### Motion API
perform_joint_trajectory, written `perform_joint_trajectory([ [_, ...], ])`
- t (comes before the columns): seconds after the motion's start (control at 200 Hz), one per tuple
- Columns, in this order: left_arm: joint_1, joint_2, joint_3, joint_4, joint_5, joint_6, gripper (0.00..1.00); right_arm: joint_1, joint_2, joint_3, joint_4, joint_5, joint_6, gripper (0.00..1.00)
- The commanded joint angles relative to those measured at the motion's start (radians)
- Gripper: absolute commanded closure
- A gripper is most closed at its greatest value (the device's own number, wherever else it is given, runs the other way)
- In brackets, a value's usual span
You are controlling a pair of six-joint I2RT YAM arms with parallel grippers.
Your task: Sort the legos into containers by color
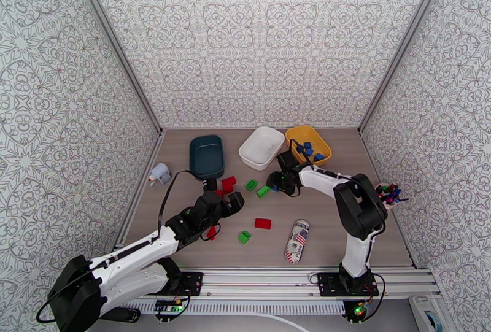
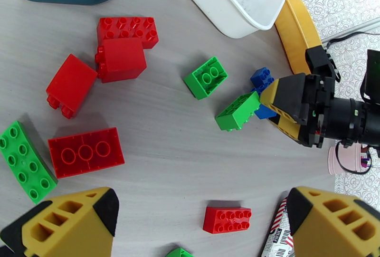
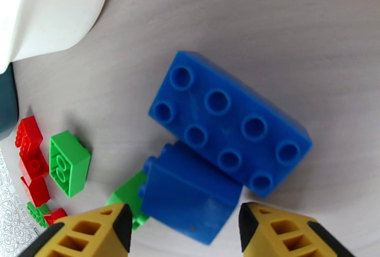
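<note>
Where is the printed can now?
In the top view, the printed can lies on its side at centre-front, just right of a red lego.

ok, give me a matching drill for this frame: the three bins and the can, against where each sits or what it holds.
1 dark teal-blue plastic bin
2 white plastic bin
3 yellow plastic bin
4 printed cylindrical can

A holds blue studded plastic bricks
B lies on its side
C leftmost of the bins
D middle bin

Pairs: 1-C, 2-D, 3-A, 4-B
</note>
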Motion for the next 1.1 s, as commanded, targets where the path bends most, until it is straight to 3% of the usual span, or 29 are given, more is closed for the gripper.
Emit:
perform_joint_trajectory([
  [0.0, 0.008, -0.017, -0.016, 0.009, -0.006, -0.002, 0.01, 0.008, 0.037, 0.041, 0.006, 0.036, 0.018, 0.36],
  [0.255, 0.01, -0.037, -0.028, 0.002, -0.005, -0.005, 0.01, 0.007, 0.091, 0.086, -0.002, 0.051, 0.023, 0.41],
  [0.685, 0.013, -0.071, -0.035, -0.016, -0.011, -0.005, 0.01, 0.009, 0.071, 0.057, 0.003, 0.08, 0.022, 0.63],
  [0.755, 0.014, -0.059, -0.025, -0.021, -0.004, -0.001, 0.01, 0.009, 0.053, 0.044, 0.005, 0.083, 0.016, 0.67],
  [1.095, 0.034, 0.129, 0.087, 0.02, 0.109, 0.042, 0.01, 0.009, -0.057, -0.016, -0.002, 0.076, -0.017, 0.72],
])
